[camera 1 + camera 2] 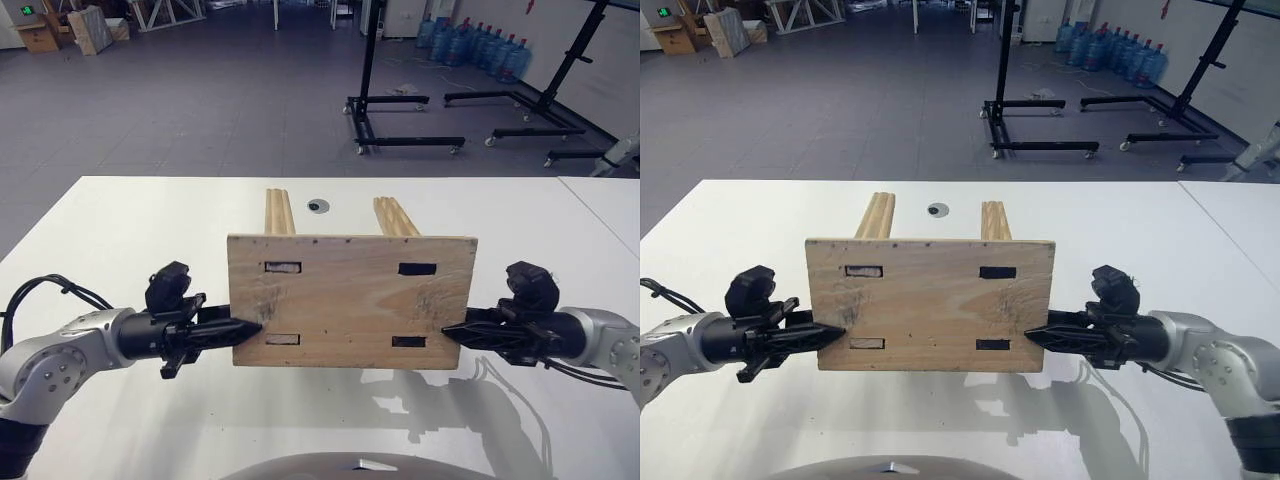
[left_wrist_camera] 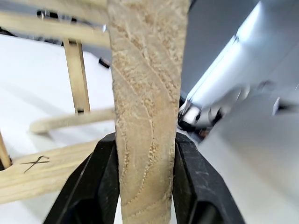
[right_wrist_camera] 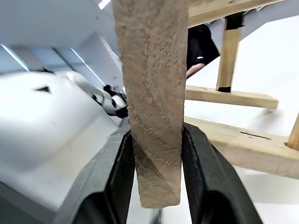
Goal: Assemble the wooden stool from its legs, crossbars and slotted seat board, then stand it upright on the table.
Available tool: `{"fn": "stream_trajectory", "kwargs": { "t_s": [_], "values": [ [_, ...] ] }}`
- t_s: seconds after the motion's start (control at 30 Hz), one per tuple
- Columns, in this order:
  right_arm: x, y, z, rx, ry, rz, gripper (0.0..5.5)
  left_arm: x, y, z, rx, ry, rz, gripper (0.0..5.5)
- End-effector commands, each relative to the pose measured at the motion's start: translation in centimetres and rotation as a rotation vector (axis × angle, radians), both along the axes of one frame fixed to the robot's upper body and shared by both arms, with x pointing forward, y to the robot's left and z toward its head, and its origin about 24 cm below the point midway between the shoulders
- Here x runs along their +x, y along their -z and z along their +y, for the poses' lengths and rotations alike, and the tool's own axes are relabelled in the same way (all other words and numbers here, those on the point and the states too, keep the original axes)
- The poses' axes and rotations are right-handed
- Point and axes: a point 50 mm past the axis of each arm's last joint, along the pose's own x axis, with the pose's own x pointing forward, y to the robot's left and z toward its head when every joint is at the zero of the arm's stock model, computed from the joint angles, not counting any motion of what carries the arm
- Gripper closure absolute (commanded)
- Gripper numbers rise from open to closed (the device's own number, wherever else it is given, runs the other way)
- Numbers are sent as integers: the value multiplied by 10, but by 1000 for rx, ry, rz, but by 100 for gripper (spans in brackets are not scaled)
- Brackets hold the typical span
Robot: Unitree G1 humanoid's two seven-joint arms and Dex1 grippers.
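seat board (image 1: 350, 300) pale grained wood | left gripper (image 1: 252, 327) black | table (image 1: 120, 220) white

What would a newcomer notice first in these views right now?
The slotted seat board stands out first: it faces the camera over the middle of the white table, with two dark and two pale slots in its face. The left gripper pinches its left edge and the right gripper its right edge. Two legs jut past the board's top edge, pointing away from the robot.

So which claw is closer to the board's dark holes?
Right. The right gripper clamps the seat board beside its dark slots; the left gripper clamps the opposite edge.
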Motion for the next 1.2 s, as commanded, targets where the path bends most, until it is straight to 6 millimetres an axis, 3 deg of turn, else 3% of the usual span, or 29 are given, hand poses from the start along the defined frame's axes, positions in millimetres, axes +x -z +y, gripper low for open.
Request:
{"fn": "stream_trajectory", "kwargs": {
  "t_s": [0.03, 0.27, 0.43, 0.57, 0.7, 0.83, 1.0, 1.2],
  "values": [
    [-27, -63, 15, 173, -355, 438, 419, -25, -55, -39, -200, 116, 91, 421],
    [-28, -67, -9, 223, -341, 714, 417, -57, -34, -44, -179, 60, 252, 421],
    [-28, -30, -16, 292, -216, 787, 409, -26, -17, -26, -89, -75, 339, 421],
    [-22, -13, -16, 332, -166, 780, 395, -9, -7, -23, -53, -128, 404, 421],
    [-12, -7, -14, 351, -127, 737, 391, -7, -2, -21, -29, -127, 437, 344],
    [-4, -6, -14, 356, -94, 702, 389, -11, -13, -13, -42, -40, 400, 282],
    [4, -7, -19, 376, -65, 696, 389, -3, -20, -10, -79, -75, 351, 278],
    [9, -7, -18, 341, -61, 712, 389, -1, -22, -16, -92, -71, 335, 193]
  ]
}}
